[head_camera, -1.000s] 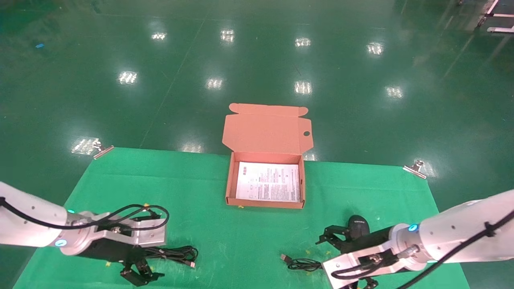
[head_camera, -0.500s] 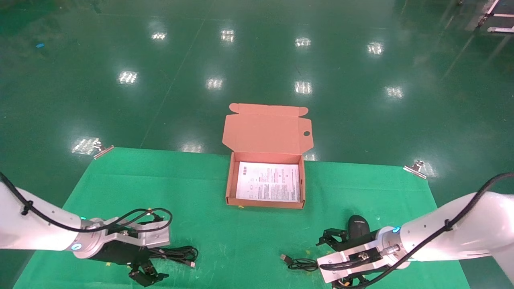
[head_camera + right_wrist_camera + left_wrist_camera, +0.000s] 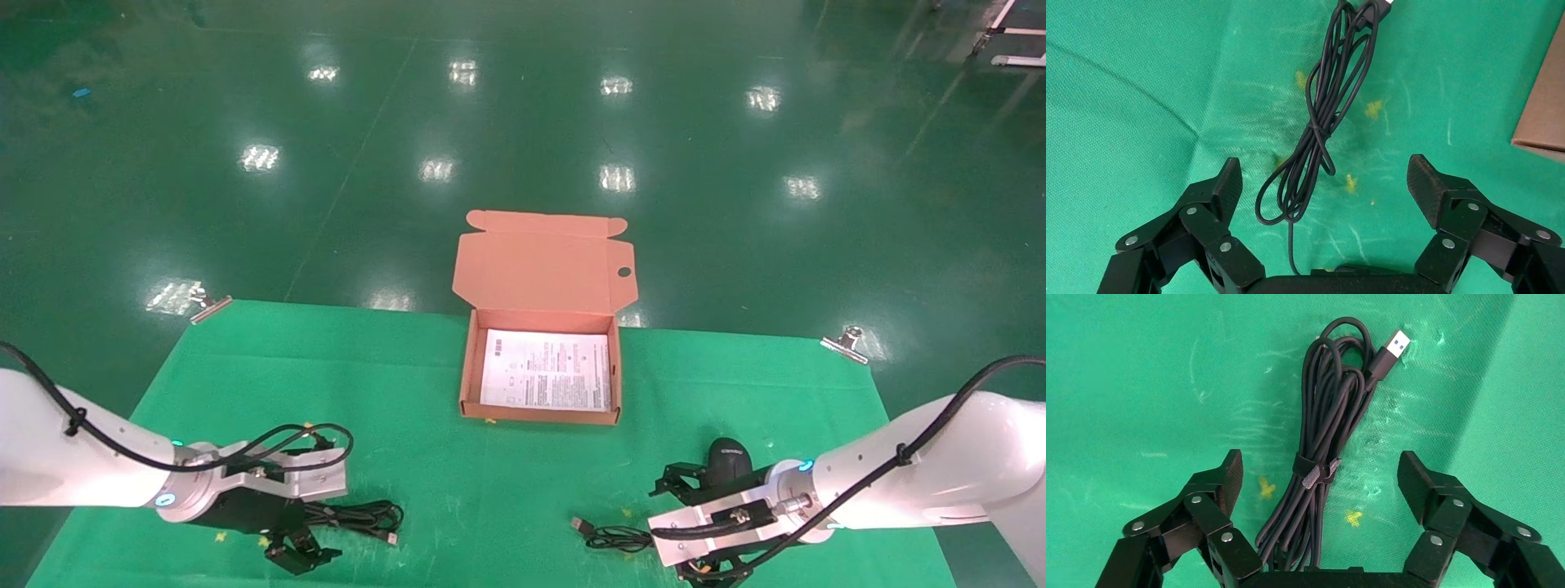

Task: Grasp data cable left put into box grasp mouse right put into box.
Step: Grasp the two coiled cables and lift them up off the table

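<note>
The data cable [image 3: 359, 516], a strapped black bundle, lies on the green mat at front left. My left gripper [image 3: 301, 532] is open just above it; in the left wrist view the cable [image 3: 1329, 429] runs between the spread fingers of this gripper [image 3: 1320, 473], untouched. The black mouse [image 3: 730, 459] sits at front right, beside my right gripper [image 3: 695, 529], which is open. The right wrist view shows the mouse's thin cord [image 3: 1315, 135] lying between that gripper's [image 3: 1324, 179] fingers. The orange-brown box [image 3: 467, 371] stands open at mid-table with a white sheet inside.
The mouse's cord and USB plug [image 3: 609, 535] lie left of the right gripper. A corner of the box [image 3: 1545, 116] shows in the right wrist view. Metal clips [image 3: 846, 341] hold the mat's far corners. The green floor lies beyond the table.
Both arms have sunk a little toward the mat. The left gripper has edged closer over the cable bundle and the right wrist has shifted slightly left. Both grippers stay open.
</note>
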`<state>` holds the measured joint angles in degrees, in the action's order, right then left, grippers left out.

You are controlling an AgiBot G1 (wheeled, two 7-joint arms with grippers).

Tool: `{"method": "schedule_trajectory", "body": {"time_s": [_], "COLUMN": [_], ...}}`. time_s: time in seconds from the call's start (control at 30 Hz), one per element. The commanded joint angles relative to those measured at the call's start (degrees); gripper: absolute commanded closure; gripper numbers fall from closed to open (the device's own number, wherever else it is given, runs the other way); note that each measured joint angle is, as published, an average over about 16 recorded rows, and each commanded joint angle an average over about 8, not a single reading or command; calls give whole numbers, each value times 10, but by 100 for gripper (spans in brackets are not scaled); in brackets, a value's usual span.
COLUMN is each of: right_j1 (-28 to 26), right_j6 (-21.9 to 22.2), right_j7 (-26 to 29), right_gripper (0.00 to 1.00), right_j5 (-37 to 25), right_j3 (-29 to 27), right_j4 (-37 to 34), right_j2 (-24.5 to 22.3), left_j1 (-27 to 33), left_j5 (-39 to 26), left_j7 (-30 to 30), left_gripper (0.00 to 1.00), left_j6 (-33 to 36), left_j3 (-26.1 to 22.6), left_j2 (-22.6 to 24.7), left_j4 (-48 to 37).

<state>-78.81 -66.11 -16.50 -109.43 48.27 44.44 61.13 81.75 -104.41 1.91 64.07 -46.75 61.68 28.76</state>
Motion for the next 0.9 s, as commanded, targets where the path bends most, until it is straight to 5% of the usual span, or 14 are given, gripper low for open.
{"method": "schedule_trajectory", "body": {"time_s": [0.03,0.9], "right_j1": [0,-1], "right_j6": [1,-6], "right_j7": [0,1], "right_gripper": [100,100], "right_j5": [0,2], "right_j3": [0,-1], "right_j4": [-2,10], "right_j2": [1,-3], "left_j1": [0,-1], "left_j5": [0,2], "left_j7": [1,-4], "left_gripper": [100,100], "left_j6": [-1,6], "left_j3": [0,0], "left_j2": [1,-4], "left_j4": [-2,11]}}
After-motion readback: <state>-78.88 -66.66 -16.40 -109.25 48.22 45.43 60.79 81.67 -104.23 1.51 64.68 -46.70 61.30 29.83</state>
